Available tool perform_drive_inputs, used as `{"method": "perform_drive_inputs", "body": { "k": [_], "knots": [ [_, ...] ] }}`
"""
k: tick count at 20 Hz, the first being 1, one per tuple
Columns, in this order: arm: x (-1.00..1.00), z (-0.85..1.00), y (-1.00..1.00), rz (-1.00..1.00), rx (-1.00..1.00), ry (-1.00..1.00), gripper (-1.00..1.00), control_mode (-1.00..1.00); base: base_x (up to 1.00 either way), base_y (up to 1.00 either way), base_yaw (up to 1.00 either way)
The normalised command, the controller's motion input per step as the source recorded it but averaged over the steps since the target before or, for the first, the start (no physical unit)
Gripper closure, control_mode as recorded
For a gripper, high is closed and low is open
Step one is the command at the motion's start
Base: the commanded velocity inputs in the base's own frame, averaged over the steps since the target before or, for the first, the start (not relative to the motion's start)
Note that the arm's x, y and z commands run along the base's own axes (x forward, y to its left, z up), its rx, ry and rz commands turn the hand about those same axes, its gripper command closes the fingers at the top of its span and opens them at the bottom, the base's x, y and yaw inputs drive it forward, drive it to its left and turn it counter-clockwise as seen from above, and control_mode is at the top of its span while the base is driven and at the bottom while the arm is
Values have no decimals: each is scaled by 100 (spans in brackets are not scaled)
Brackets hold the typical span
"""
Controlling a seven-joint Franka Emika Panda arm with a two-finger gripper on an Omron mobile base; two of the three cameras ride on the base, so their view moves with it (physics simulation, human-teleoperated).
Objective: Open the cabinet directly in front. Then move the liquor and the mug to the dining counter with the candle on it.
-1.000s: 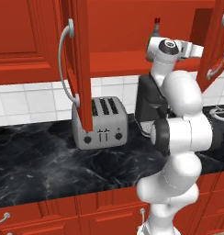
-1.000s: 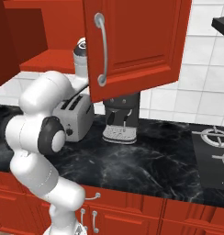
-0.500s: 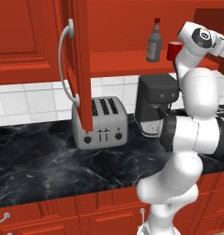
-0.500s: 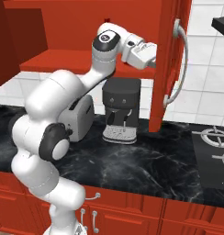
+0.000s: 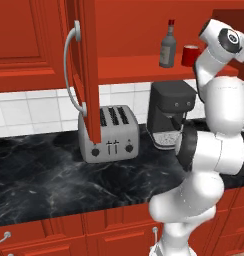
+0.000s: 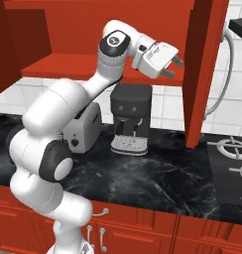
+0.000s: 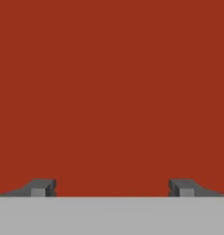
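Pincer (image 6: 175,66) wide and empty beside the open cabinet (image 6: 205,74) door, liquor (image 5: 168,45) on shelf.

Glossy red cabinet (image 5: 86,75); veined black marble counter (image 5: 54,185); brushed-metal toaster (image 5: 110,135).

Mug (image 5: 191,55) partly hidden behind the white arm in the left base view. Cabinet (image 5: 89,75) doors cut off by the top edge. Right edge of the coffee machine (image 5: 169,112) base covered by the arm's elbow in the left base view. Toaster (image 6: 83,130) mostly hidden behind the arm in the right base view.
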Motion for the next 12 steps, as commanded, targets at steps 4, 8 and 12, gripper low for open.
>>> {"method": "perform_drive_inputs", "body": {
  "k": [4, 8, 12],
  "knots": [
    [-56, 0, 100, 40, -25, -9, -100, -100, 0, 0, 0],
    [-42, 0, 100, 54, -23, -1, -100, -100, 0, 0, 0],
    [-42, 0, 100, 63, -18, 0, -100, -100, 0, 0, 0]
  ]
}}
